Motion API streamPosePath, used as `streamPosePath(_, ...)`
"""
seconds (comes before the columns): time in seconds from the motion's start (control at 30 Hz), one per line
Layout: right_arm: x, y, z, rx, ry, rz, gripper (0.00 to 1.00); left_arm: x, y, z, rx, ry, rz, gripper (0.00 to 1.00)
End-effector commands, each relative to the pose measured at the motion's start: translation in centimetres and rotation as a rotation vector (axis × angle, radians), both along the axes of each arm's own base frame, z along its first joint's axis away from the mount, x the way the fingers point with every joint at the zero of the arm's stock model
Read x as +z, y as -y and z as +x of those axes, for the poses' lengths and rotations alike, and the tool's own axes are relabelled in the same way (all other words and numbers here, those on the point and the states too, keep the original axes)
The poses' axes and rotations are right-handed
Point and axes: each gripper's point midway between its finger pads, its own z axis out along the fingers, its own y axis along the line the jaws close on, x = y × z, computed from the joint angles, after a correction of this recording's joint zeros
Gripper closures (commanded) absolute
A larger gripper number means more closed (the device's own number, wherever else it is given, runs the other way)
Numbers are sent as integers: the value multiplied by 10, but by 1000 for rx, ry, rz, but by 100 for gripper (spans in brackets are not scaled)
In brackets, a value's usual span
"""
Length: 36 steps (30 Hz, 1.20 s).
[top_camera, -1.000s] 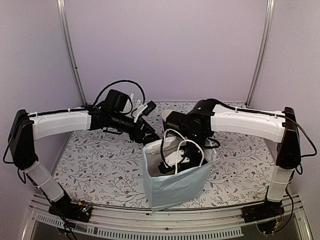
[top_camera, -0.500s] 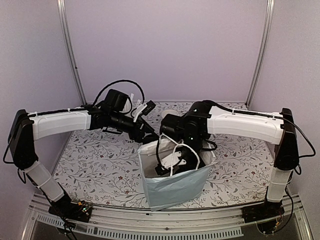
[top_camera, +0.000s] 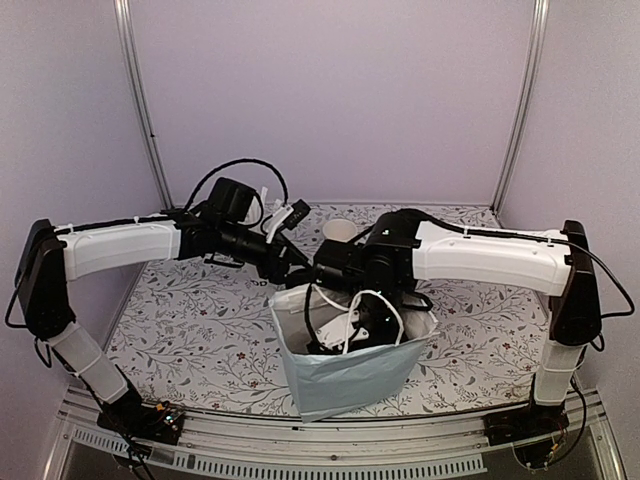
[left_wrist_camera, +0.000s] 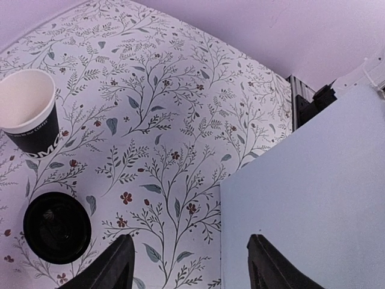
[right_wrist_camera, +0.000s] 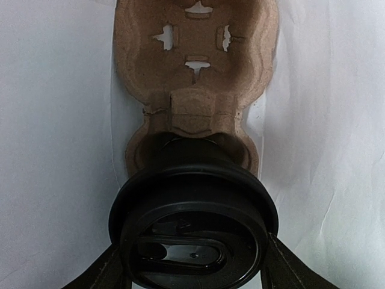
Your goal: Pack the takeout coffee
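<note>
A black takeout coffee cup with a black lid [right_wrist_camera: 192, 223] stands in the near slot of a brown cardboard carrier [right_wrist_camera: 195, 66] inside the pale blue bag [top_camera: 345, 375]. My right gripper [right_wrist_camera: 195, 268] reaches down into the bag and is shut on this cup, one finger on each side of the lid. A second, open black cup [left_wrist_camera: 30, 111] with a cream inside stands on the table; it also shows in the top view [top_camera: 338, 230] behind the right arm. My left gripper [left_wrist_camera: 192, 265] is open and empty at the bag's back left edge, outside the bag's wall [left_wrist_camera: 313, 192].
A flat black round lid [left_wrist_camera: 57, 227] lies on the floral tablecloth [left_wrist_camera: 168, 120] near the open cup. The bag's white handles [top_camera: 375, 305] hang over my right wrist. Metal posts [top_camera: 140, 100] stand at the back corners.
My right gripper has turned a little in the bag. The bag's mouth has shifted left and spread wider. The left arm has barely moved.
</note>
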Motion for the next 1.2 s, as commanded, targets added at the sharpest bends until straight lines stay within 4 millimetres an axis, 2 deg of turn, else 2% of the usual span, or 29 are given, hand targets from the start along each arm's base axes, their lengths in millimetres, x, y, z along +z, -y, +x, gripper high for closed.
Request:
streamPosePath(0.0, 3, -4, 20, -3, 94, -12, 39, 23, -5, 3, 19, 52, -40, 33)
streamPosePath(0.07, 12, -8, 21, 8, 102, 9, 36, 29, -6, 3, 24, 66, -46, 33)
streamPosePath(0.33, 46, -21, 16, 40, 98, 132, 14, 52, -14, 3, 53, 119, -46, 29)
streamPosePath(0.5, 63, -24, 16, 40, 108, 178, 8, 65, -19, -3, 56, 122, -45, 29)
streamPosePath(0.63, 72, -22, 15, 34, 117, 201, 1, 85, -27, -22, 40, 117, -74, 27)
streamPosePath(0.8, 76, -24, 8, 29, 83, 235, 1, 118, -35, -65, -14, 123, -129, 27)
streamPosePath(0.9, 71, -22, 9, 28, 84, 231, 1, 129, -33, -84, -27, 117, -140, 26)
streamPosePath(1.07, 65, -22, 14, 21, 81, 228, 1, 128, -19, -98, -22, 108, -109, 27)
streamPosePath(1.17, 63, -22, 16, 19, 85, 228, 1, 115, -10, -101, -20, 102, -64, 29)
